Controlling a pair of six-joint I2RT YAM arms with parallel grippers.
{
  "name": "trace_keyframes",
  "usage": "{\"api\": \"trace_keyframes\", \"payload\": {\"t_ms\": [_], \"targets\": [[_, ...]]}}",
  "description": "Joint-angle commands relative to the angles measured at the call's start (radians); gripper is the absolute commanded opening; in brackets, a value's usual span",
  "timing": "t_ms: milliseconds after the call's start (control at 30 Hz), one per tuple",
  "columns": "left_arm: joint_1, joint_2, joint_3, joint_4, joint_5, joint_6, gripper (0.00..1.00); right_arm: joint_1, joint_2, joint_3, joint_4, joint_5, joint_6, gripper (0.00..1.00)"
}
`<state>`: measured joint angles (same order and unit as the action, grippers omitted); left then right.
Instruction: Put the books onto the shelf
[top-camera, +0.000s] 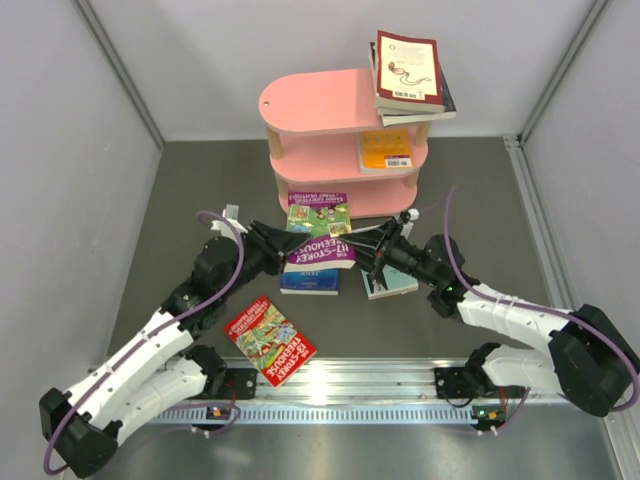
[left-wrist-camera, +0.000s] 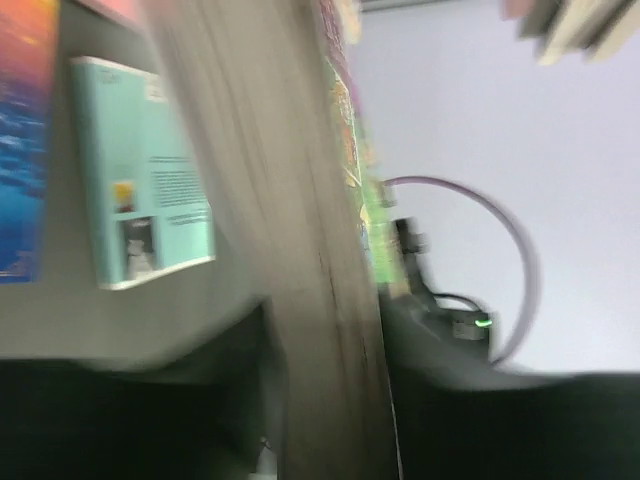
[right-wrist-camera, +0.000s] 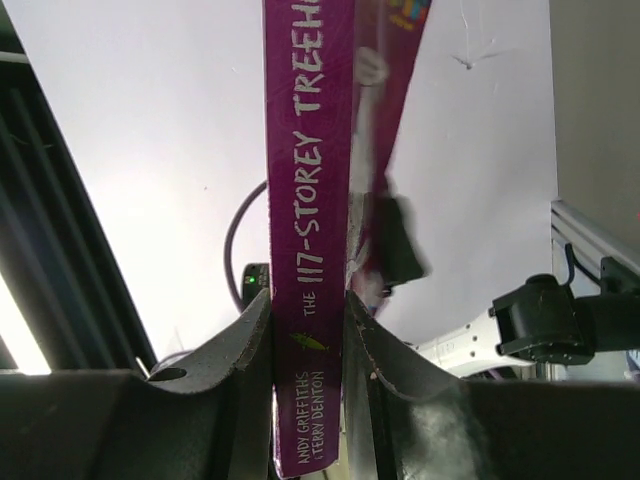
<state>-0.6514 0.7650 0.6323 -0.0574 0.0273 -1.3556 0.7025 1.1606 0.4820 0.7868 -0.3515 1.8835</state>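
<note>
Mid-frame, the purple 117-Storey Treehouse book (top-camera: 318, 235) spans left-to-right between the arms: right pincer (right-wrist-camera: 310, 305) clamped on its spine, left pincer (top-camera: 268, 240) at its page edge, grip unclear. The pink shelf (top-camera: 310, 100) stands just above.

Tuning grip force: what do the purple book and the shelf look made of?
The purple book looks like a paperback: a thin printed card spine and cover, smooth finish, with paper pages. The shelf is probably painted wood or fibreboard: flat matte pink boards with pale bare edges, though it could be laminate.

books (top-camera: 408, 75) block shelf (top-camera: 310, 100) top's right end
</note>
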Motion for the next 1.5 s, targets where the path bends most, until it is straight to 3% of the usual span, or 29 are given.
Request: {"api": "trace_keyframes", "payload": {"t_ms": [0,133,167,200,267,433,833,933,1100,1300,1467], "targets": [[-0.008,-0.012,0.047,-0.097,-0.018,0.018,0.03,0.011,-0.022,0.029,0.278,0.049,0.037,0.0],[-0.007,0.008,0.104,-0.165,-0.052,0.061,0.0,0.011,-0.048,0.024,0.2,0.02,0.006,0.04],[-0.007,0.017,0.124,-0.173,-0.056,0.067,0.0,0.011,-0.056,0.026,0.146,0.017,-0.004,0.36],[-0.008,0.02,0.135,-0.18,-0.061,0.081,0.0,0.011,-0.059,0.03,0.12,0.003,-0.014,0.53],[-0.008,0.028,0.17,-0.231,-0.095,0.088,0.0,0.011,-0.075,0.061,0.046,-0.01,-0.05,0.78],[-0.01,0.025,0.219,-0.306,-0.181,0.096,0.0,0.02,-0.084,0.151,-0.115,-0.032,-0.122,0.87],[-0.105,0.099,0.336,-0.447,-0.383,0.075,0.0,0.092,-0.131,0.2,-0.273,0.131,-0.08,0.84],[-0.151,0.137,0.346,-0.447,-0.418,0.062,0.0,0.095,-0.11,0.225,-0.276,0.144,-0.081,0.75],[-0.23,0.169,0.372,-0.476,-0.504,0.043,0.0,0.095,-0.081,0.247,-0.265,0.166,-0.073,0.36],[-0.352,0.267,0.517,-0.674,-0.671,-0.011,0.0,0.094,-0.055,0.282,-0.267,0.183,-0.058,0.29],[-0.419,0.349,0.566,-0.71,-0.707,-0.059,0.0,0.094,-0.036,0.311,-0.25,0.195,-0.047,0.22]]}}
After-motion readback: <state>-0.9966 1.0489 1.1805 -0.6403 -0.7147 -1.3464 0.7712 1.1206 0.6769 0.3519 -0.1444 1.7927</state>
